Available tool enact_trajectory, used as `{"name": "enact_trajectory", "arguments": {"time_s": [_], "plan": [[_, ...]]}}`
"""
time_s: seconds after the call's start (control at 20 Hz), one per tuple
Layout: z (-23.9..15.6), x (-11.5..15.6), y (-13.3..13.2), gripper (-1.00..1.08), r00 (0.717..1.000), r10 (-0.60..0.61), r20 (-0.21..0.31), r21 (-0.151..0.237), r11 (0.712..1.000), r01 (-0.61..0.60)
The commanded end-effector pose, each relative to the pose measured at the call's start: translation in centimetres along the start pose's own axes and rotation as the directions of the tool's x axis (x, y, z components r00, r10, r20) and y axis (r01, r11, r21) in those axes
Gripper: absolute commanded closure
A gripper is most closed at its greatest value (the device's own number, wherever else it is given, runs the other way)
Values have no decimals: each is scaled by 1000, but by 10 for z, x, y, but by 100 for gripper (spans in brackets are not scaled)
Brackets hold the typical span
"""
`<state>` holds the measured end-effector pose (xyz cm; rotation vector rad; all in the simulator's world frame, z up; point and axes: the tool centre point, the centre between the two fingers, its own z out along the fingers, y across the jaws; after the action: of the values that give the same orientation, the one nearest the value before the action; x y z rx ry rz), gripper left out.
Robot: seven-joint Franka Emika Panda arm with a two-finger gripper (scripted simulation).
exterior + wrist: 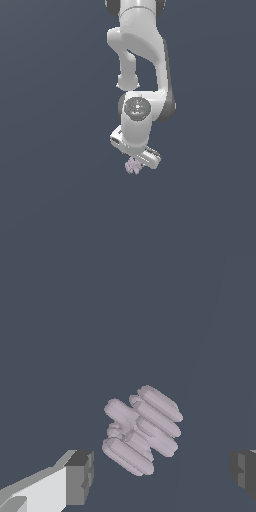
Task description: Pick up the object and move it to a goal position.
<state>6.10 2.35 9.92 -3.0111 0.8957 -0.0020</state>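
The exterior view's top edge is cutting off the arm [142, 55], the white gripper [135, 161] is hiding its own fingertips and the upper part of the object [133, 166], and the wrist view's edges are clipping both fingers [80, 476], leaving only parts of them showing.

A flat, uniform slate-blue backdrop [50, 150] fills both views, evenly lit, with no visible furniture.

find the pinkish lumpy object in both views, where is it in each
Exterior view: the object sits just below the white gripper, near picture centre.
Wrist view: the object lies between the two dark fingertips, touching neither.
Shared landmark: the gripper.
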Motion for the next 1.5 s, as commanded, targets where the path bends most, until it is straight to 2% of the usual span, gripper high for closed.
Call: {"name": "enact_trajectory", "arguments": {"time_s": [0.0,0.55,1.0,1.3,1.35,1.45], "plan": [[3,1,-3,-92,1000,30,0,0,1000,-30],[11,2,-7,-92,998,56,1,-1,998,-56],[52,1,-6,-92,998,60,1,-1,998,-60],[57,2,-7,-92,998,61,1,-1,998,-61],[57,2,-7,108,998,61,1,-1,998,-61],[57,2,-7,108,998,61,1,-1,998,-61]]}}
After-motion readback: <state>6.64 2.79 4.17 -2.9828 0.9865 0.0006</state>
